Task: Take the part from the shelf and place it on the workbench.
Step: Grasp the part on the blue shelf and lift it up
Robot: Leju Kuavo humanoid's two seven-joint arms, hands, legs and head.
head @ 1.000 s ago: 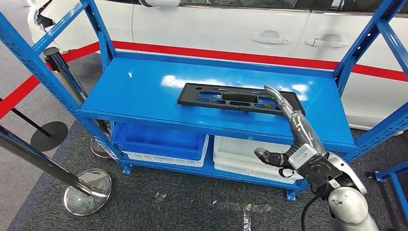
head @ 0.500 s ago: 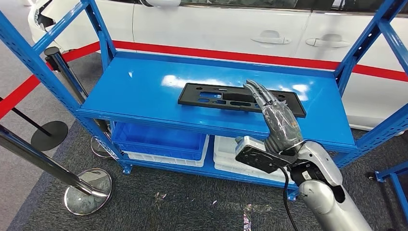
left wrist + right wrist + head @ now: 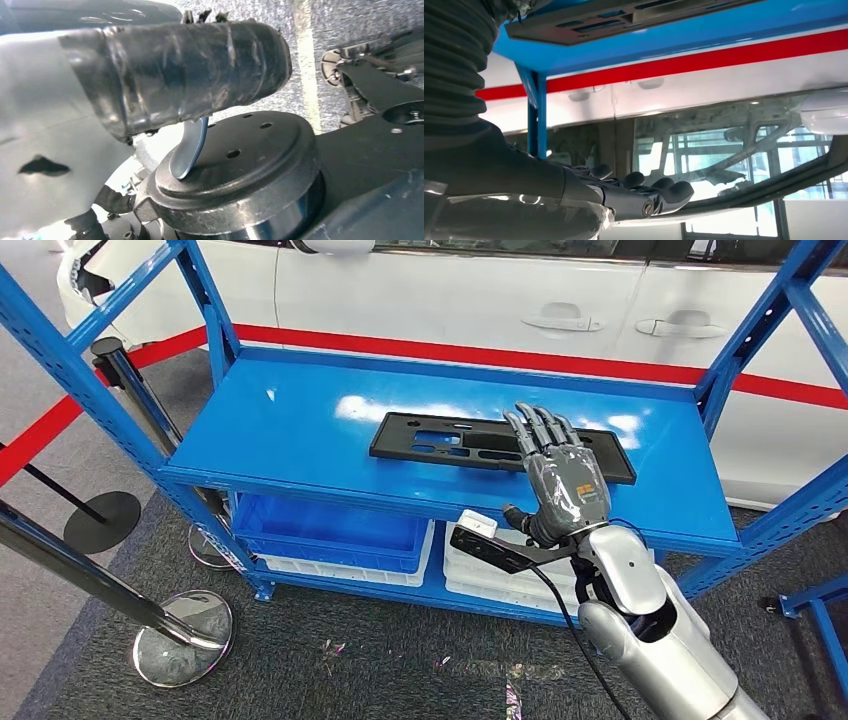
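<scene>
Head view: right hand (image 3: 562,478) raised above the top board of the blue metal shelf (image 3: 300,430), back of the palm toward the camera, fingers (image 3: 540,432) straight and spread a little, holding nothing. Flat black plastic part (image 3: 450,443) lying on that board just beyond and beneath the fingertips, long and rectangular with slotted cut-outs (fingertips overlapping its right half as seen from here; contact cannot be judged). Glossy painted steel under the part, with white glare patches. Silver forearm rising from the lower right, a black cable trailing from the wrist. Below the hand, on the lower board, a blue plastic bin (image 3: 330,530) to the left and a white bin (image 3: 500,565) directly under the wrist. Left of the shelf, chrome posts on round bases (image 3: 185,638) standing on grey speckled carpet. Beyond the shelf, a white car (image 3: 450,290) behind a red barrier tape.

Left wrist view: left hand (image 3: 165,75) close up as a thick dark tape-wrapped thumb, wrinkled and shiny; remaining fingers hidden, so open or closed cannot be told. Grey carpet behind.

Right wrist view: dark fingers (image 3: 644,192) of the right hand extended together and empty, ribbed grey cover at the edge. Part (image 3: 624,17) resting flat on the blue board, apart from the fingers in this view.
</scene>
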